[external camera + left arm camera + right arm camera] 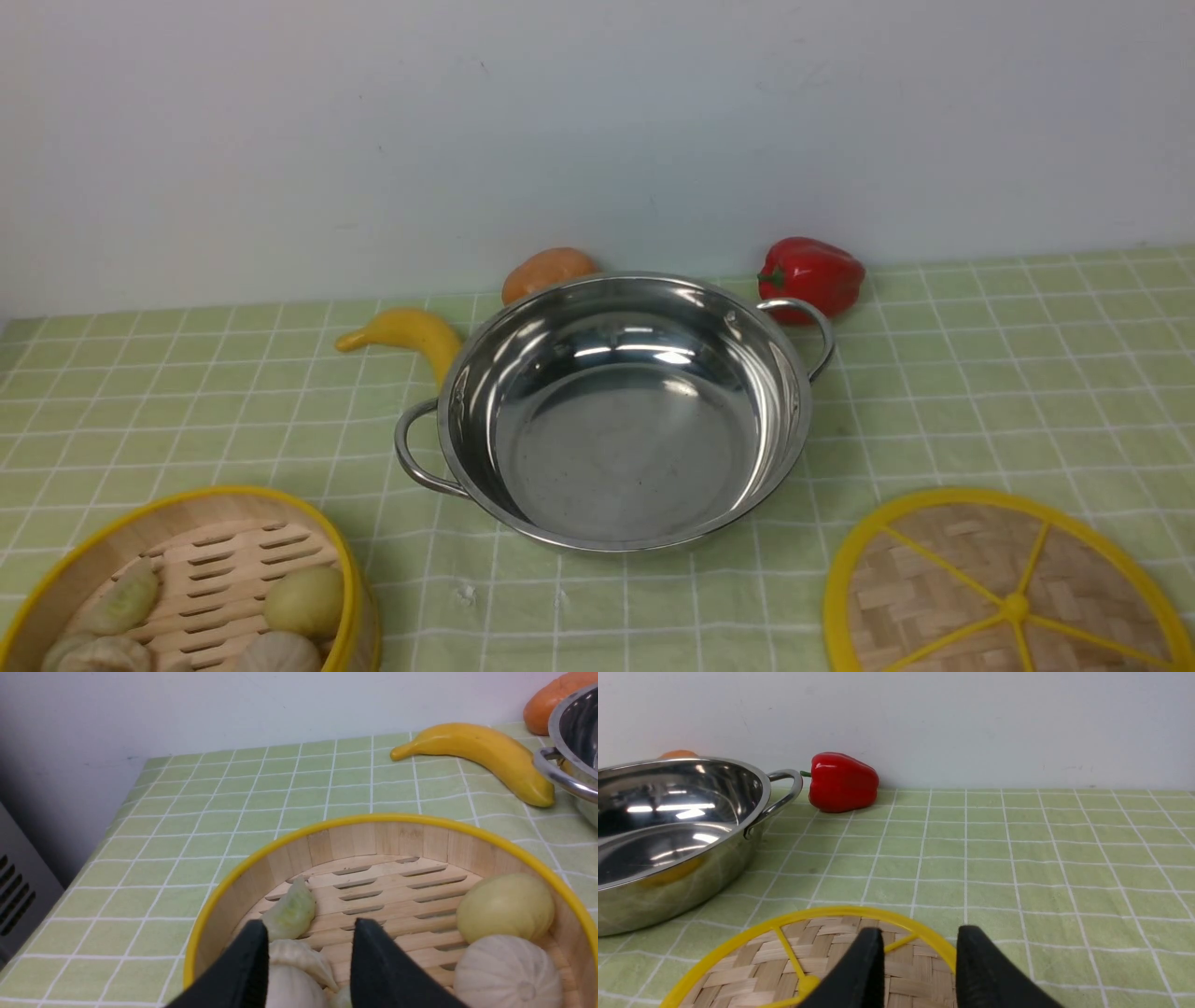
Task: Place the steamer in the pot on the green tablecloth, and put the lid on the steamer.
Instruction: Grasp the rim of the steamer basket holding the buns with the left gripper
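Note:
The steamer (121,541), a yellow-rimmed bamboo basket with dumplings and buns, stands at the front left of the green tablecloth (980,373). The empty steel pot (616,448) sits in the middle. The flat woven lid (934,579) lies at the front right. Neither gripper shows in the front view. In the left wrist view my left gripper (310,933) is open, hovering over the near side of the steamer (397,840), with the pot (572,728) beyond. In the right wrist view my right gripper (920,935) is open over the lid's (822,952) near side, beside the pot (668,812).
A yellow banana (411,331) lies by the pot's left rim. An orange vegetable (546,271) sits behind the pot and a red pepper (812,275) near its right handle, both by the white wall. A grey vented unit (18,891) stands past the cloth's left edge.

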